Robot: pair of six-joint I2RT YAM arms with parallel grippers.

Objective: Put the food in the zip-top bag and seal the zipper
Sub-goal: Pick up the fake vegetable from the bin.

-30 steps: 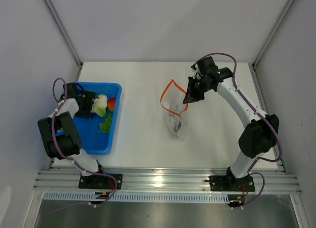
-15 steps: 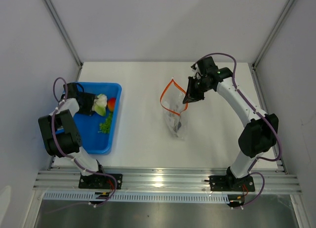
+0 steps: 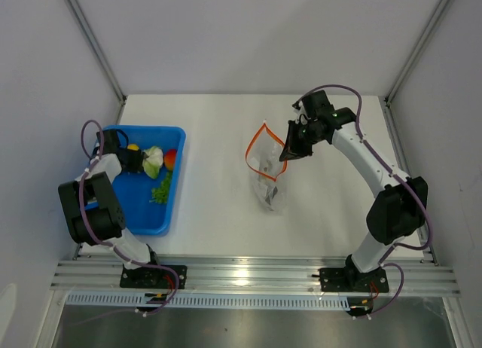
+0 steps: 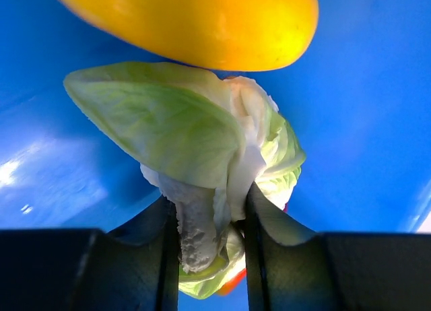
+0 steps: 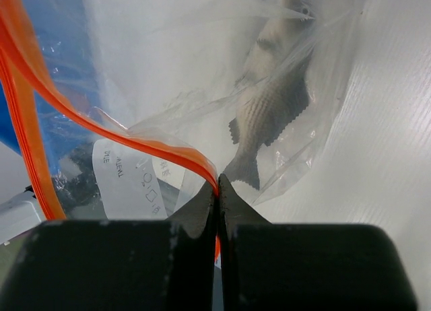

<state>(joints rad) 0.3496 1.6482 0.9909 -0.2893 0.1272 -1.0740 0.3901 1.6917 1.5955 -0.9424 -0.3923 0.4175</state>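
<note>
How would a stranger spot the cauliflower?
Find the blue tray on the left. At its far end, the left gripper pinches the cauliflower. It alone is white with pale green leaves, between a yellow fruit and a red piece.

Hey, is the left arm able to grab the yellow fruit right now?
Probably not yet: the left gripper is shut on the cauliflower piece, though the yellow fruit lies just beyond it in the blue tray.

The left arm (image 3: 92,205) reaches forward into the blue tray, jaws closed on the cauliflower (image 4: 202,136). The right arm (image 3: 361,156) reaches forward and inward, jaws pinched on the zipper (image 5: 135,146).
</note>
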